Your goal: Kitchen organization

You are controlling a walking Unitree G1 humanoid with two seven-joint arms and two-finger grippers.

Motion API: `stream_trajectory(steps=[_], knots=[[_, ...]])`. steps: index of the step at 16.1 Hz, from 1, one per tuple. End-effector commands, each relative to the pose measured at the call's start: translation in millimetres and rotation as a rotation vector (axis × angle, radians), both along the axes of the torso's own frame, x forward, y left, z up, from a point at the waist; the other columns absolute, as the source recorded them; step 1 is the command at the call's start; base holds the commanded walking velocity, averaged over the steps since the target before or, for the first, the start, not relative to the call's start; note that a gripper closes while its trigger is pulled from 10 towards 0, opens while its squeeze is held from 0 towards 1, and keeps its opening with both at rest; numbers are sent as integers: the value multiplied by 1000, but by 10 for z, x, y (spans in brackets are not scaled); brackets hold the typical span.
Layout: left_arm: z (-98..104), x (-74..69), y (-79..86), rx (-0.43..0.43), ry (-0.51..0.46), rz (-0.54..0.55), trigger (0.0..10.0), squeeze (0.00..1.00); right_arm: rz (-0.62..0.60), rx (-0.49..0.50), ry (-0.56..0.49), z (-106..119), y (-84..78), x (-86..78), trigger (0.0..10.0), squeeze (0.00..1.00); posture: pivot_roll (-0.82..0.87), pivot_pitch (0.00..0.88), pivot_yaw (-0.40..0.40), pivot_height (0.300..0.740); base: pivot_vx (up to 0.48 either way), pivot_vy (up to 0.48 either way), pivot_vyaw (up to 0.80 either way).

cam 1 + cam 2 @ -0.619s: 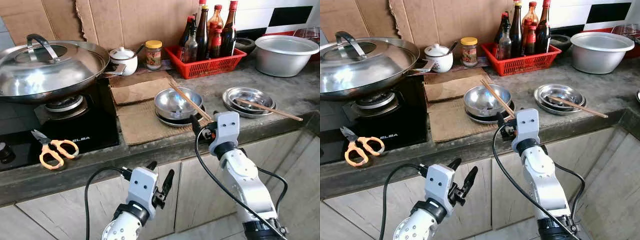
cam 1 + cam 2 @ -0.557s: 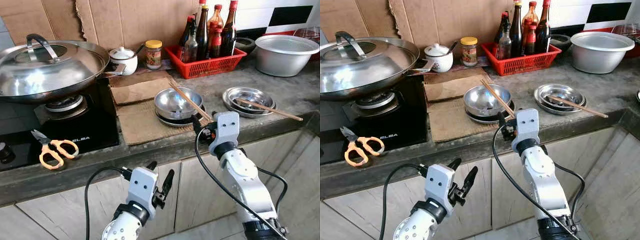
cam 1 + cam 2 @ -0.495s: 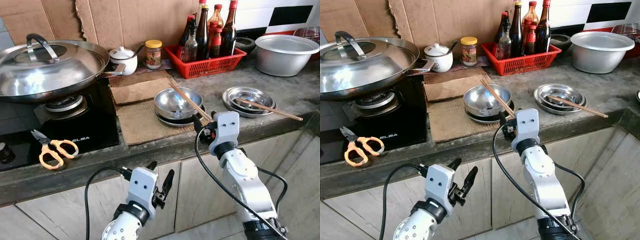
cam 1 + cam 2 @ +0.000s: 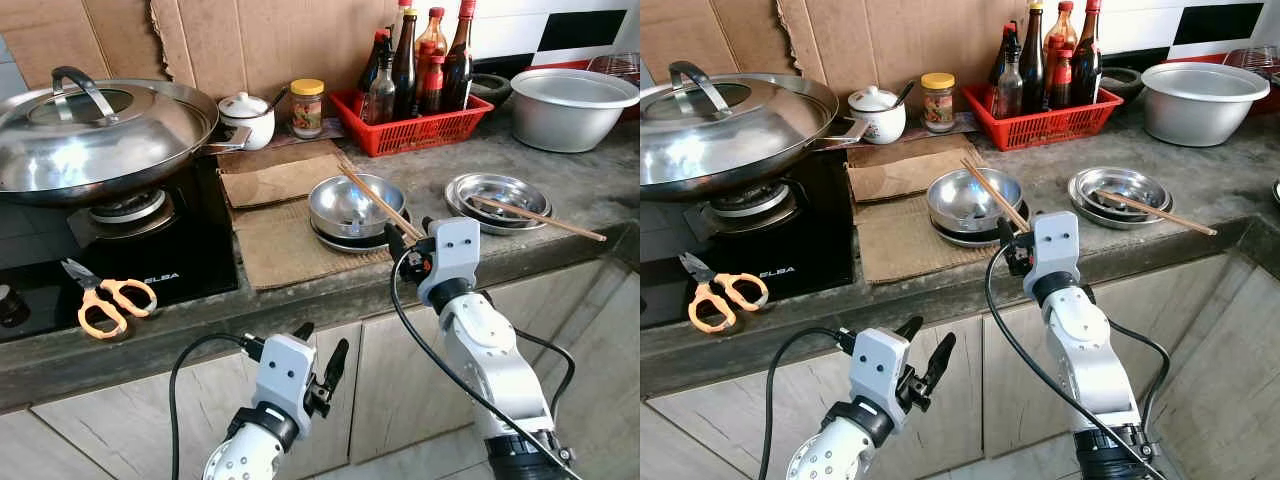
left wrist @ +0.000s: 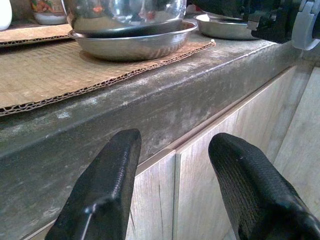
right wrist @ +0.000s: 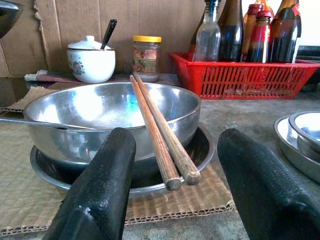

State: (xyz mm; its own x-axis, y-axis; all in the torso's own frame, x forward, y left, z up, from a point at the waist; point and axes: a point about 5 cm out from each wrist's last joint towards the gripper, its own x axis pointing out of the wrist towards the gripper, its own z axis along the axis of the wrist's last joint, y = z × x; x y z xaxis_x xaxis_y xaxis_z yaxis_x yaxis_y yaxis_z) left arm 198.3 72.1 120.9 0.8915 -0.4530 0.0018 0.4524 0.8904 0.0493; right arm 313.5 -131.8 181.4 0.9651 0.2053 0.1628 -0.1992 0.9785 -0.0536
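A steel bowl (image 4: 350,204) sits on a steel plate on a sheet of cardboard (image 4: 285,245), with a pair of wooden chopsticks (image 4: 378,201) laid across its rim. My right gripper (image 4: 408,236) is open at the counter's front edge, its fingers either side of the near chopstick tips (image 6: 177,177). A second steel dish (image 4: 498,199) to the right carries another pair of chopsticks (image 4: 540,219). My left gripper (image 4: 322,355) hangs open below the counter, facing the cabinet fronts (image 5: 210,165).
A lidded wok (image 4: 90,135) stands on the gas hob at left, orange-handled scissors (image 4: 108,299) in front of it. At the back are a white pot (image 4: 246,118), a jar (image 4: 307,107), a red basket of bottles (image 4: 420,125) and a big steel basin (image 4: 572,105).
My right gripper has held still by the bowl's chopsticks. The left arm has stayed put.
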Motion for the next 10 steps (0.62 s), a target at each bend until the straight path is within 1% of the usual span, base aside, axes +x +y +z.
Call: stream_trajectory(steps=[1, 2, 3, 10], knots=[[-1, 4, 15, 3, -1, 7, 10000, 0, 15, 5, -24, 52, 12, 22, 10000, 0, 88, 24, -13, 740, 0, 0, 0], [0, 5, 17, 3, -1, 8, 10000, 0, 15, 5, -24, 54, 13, 24, 10000, 0, 89, 25, -14, 740, 0, 0, 0], [1, 4, 18, 3, 0, 8, 10000, 0, 19, 7, -23, 54, 16, 27, 0, 0, 90, 23, -13, 740, 0, 0, 0], [-17, -3, 24, 8, 8, 9, 10000, 0, 26, 12, -22, 43, 29, 19, 0, 0, 92, 15, -13, 740, 0, 0, 0]])
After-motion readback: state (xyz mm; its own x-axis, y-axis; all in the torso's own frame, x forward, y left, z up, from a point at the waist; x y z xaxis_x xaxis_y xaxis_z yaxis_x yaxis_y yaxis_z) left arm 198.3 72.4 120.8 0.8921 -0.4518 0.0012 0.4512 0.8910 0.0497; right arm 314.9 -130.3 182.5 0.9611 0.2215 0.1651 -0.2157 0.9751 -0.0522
